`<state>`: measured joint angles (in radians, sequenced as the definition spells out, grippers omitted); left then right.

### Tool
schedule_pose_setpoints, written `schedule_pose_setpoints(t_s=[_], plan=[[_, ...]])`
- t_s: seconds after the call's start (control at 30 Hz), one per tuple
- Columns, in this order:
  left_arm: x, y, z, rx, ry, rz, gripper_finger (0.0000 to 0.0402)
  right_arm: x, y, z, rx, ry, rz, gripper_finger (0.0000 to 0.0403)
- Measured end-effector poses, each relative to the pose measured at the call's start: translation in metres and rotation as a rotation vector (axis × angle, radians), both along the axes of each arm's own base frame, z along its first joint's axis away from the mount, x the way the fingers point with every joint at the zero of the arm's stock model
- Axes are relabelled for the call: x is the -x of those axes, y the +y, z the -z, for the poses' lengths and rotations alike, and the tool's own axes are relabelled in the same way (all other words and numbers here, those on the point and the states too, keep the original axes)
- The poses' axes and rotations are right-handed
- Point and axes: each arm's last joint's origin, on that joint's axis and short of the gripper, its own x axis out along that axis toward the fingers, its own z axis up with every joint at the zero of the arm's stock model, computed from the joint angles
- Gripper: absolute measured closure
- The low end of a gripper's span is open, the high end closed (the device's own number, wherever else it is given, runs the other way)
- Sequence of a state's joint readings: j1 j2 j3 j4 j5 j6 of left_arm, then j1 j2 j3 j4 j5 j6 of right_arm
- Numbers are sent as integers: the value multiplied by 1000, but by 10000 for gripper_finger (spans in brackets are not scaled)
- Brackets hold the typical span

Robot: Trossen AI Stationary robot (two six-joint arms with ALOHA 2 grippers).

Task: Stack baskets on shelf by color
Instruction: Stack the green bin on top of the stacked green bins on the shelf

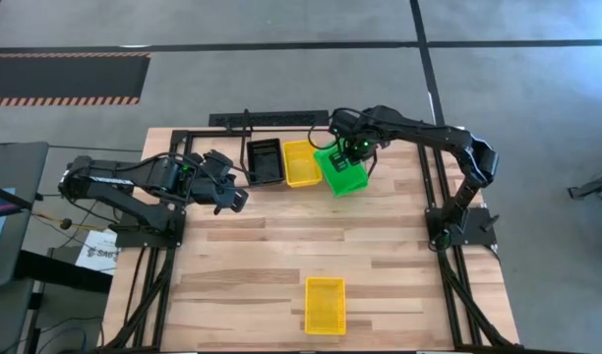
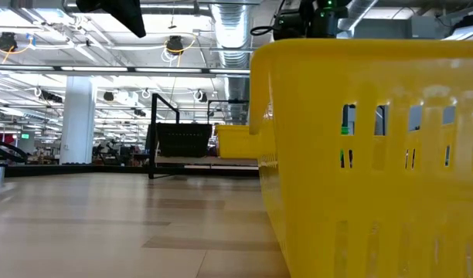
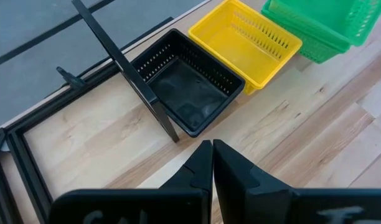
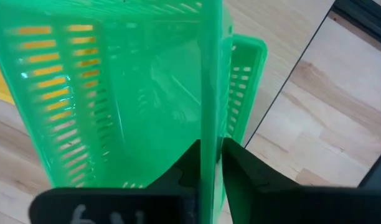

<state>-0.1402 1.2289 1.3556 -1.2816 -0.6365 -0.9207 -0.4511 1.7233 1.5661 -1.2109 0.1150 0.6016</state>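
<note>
A black basket and a yellow basket stand side by side on the shelf at the table's far side. Right of them my right gripper is shut on a green basket, which sits askew over another green basket. My left gripper is shut and touches nothing; it hovers near the black basket, on its near left side. A second yellow basket rests on its base by the table's near edge and fills the right half of the low view. My right gripper pinches the green basket's thin side wall at its rim, one finger inside the basket and one outside. The fingers come from above, pointing down. The basket hangs tilted, turned askew to its neighbours, above the other green basket; whether the two touch I cannot tell.
The shelf's black rods and upright loop stand close beside the black basket. Black frame rails run along the table's left and right sides. Bare wooden tabletop lies between the shelf and the near yellow basket.
</note>
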Motion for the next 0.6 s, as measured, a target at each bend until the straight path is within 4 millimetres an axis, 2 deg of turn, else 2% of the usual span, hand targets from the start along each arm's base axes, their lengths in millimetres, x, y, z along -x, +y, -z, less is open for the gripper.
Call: schedule_pose_setpoints(t_s=[0.13,0.47,0.6], plan=[[0,0,0,0,0,0,402,0,-1,-4,8,-7,2,332],[0,0,0,-8,10,13,401,-8,3,-34,90,-84,-8,331],[0,0,0,-10,12,16,401,-6,5,-34,77,-72,10,331]])
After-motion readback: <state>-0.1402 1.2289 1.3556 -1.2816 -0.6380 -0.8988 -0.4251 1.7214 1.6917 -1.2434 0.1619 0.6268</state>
